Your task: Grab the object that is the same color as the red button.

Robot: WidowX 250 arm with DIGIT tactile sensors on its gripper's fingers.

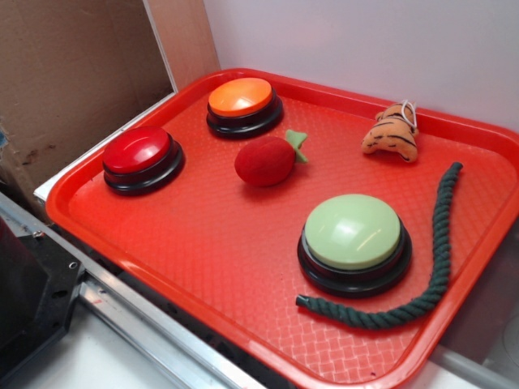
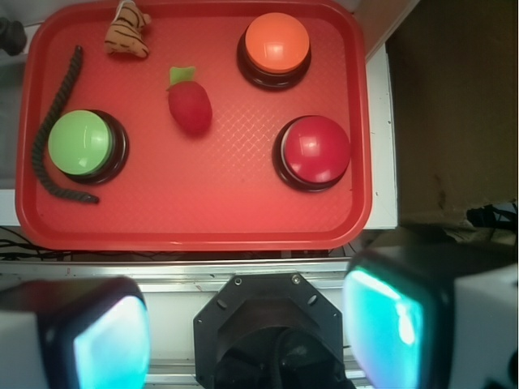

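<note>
Three buttons sit on the red tray [image 1: 162, 267]: the red button [image 1: 139, 156] at left, an orange button [image 1: 242, 104], and a green button [image 1: 353, 240] at right. The red plush fruit [image 1: 268, 160] lies between them, untouched. High above, the gripper [image 2: 247, 324] has its fingers [image 2: 389, 312] wide apart, empty.
</note>
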